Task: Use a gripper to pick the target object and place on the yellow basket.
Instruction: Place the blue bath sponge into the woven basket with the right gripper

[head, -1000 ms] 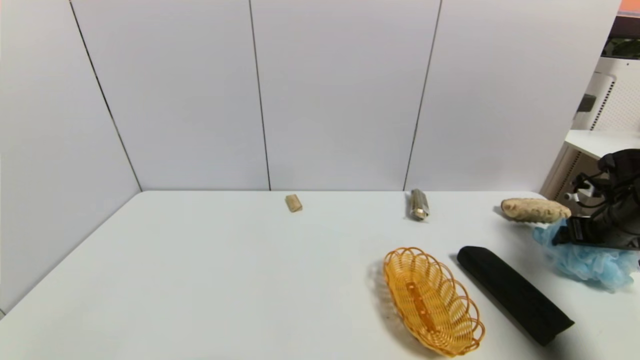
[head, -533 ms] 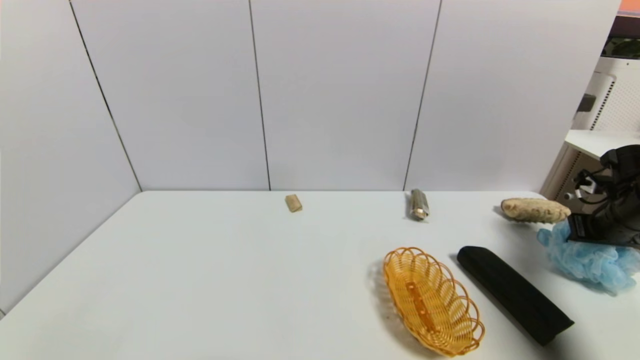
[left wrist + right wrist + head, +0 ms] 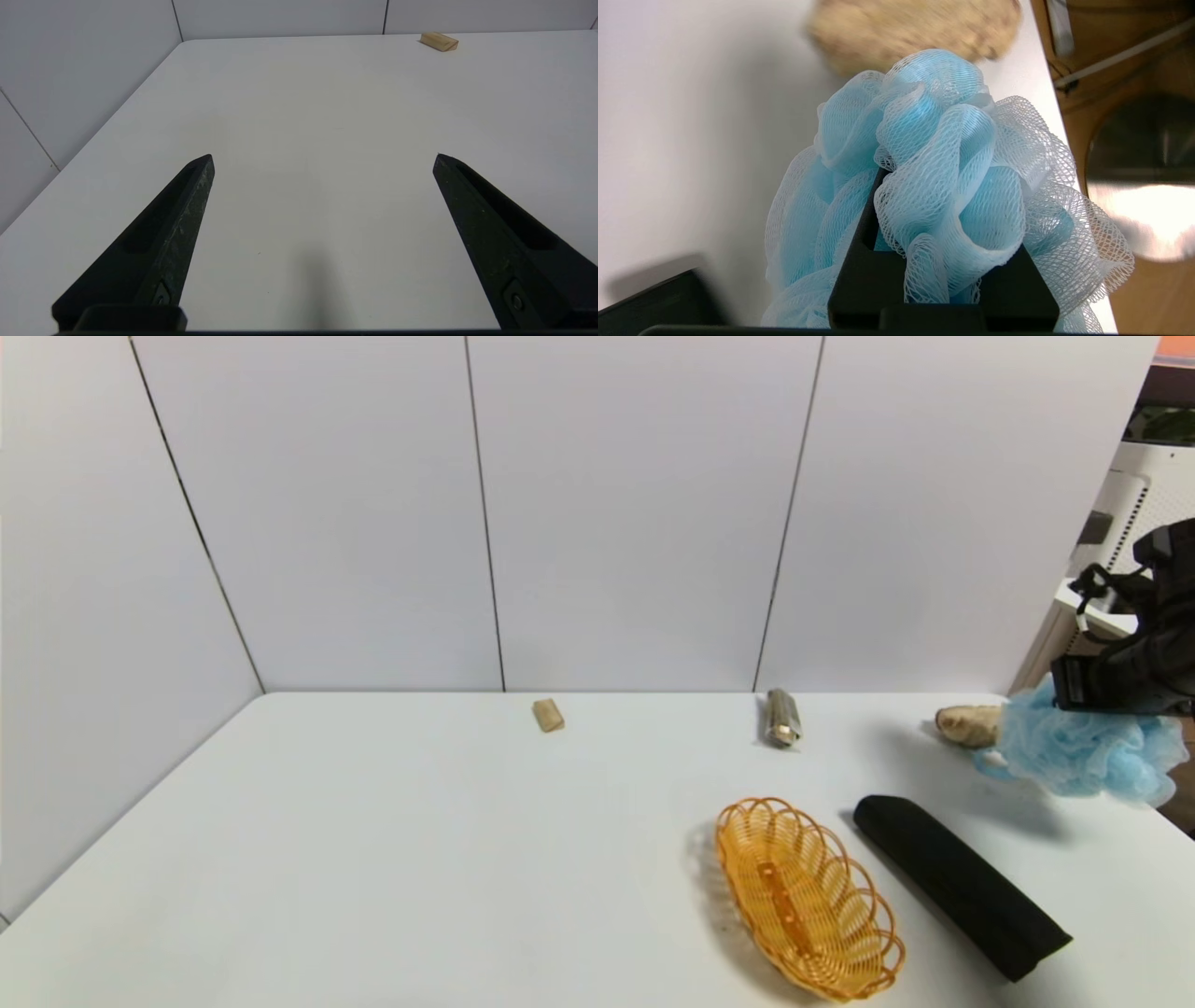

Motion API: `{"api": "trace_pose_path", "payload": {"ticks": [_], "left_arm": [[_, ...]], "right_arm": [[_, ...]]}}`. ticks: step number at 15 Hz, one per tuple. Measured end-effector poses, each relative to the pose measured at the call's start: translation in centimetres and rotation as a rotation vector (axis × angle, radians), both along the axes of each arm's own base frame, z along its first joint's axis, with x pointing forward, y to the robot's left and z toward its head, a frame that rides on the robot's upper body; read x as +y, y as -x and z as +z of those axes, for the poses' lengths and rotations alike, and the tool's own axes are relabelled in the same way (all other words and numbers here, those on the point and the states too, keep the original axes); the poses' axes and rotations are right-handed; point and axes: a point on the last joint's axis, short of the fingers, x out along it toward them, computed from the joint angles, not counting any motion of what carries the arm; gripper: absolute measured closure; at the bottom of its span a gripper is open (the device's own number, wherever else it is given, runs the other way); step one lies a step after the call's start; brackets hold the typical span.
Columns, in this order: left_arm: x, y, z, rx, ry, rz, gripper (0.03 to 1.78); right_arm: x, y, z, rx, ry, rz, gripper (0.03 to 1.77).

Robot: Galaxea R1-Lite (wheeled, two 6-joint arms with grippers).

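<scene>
now the right pincer is clamped on the blue bath pouf, held clear of the worktop at its far right, so carrying it left over the yellow basket looks next, while the left pincer hangs spread wide.

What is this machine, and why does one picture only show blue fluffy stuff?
It is a robot with two arms, each ending in a two-fingered gripper. One camera sits on its head and sees the whole white table. Each wrist has a camera too. The right gripper holds a blue bath pouf up off the table, so its wrist camera sees the pouf very close. The left gripper is open over bare table, holding nothing. On the table lie a yellow basket, a long black cloth, a tan lump and two small blocks, one farther left than the other.
</scene>
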Motion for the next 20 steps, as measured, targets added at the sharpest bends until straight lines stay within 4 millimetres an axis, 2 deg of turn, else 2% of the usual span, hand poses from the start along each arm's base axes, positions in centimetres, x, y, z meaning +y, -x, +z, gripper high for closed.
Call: {"api": "trace_pose_path", "payload": {"ticks": [2, 5, 7, 10, 14, 20], "left_arm": [[0.0, 0.0, 0.0, 0.000, 0.000, 0.000, 0.12], [0.0, 0.0, 0.0, 0.000, 0.000, 0.000, 0.12], [0.0, 0.0, 0.0, 0.000, 0.000, 0.000, 0.12], [0.0, 0.0, 0.0, 0.000, 0.000, 0.000, 0.12], [0.0, 0.0, 0.0, 0.000, 0.000, 0.000, 0.12], [0.0, 0.0, 0.0, 0.000, 0.000, 0.000, 0.12]], "right_arm": [[2.5, 0.9, 1.9, -0.054, -0.001, 0.075, 1.49], [7.2, 3.5, 3.8, -0.104, -0.003, 0.212, 1.50], [10.4, 5.9, 4.1, -0.113, -0.010, 0.321, 1.51], [14.0, 9.5, 3.5, -0.091, -0.022, 0.471, 1.51], [17.0, 12.6, 2.6, -0.064, -0.043, 0.634, 1.52], [19.8, 14.0, 2.1, -0.113, -0.147, 0.861, 1.53]]}}
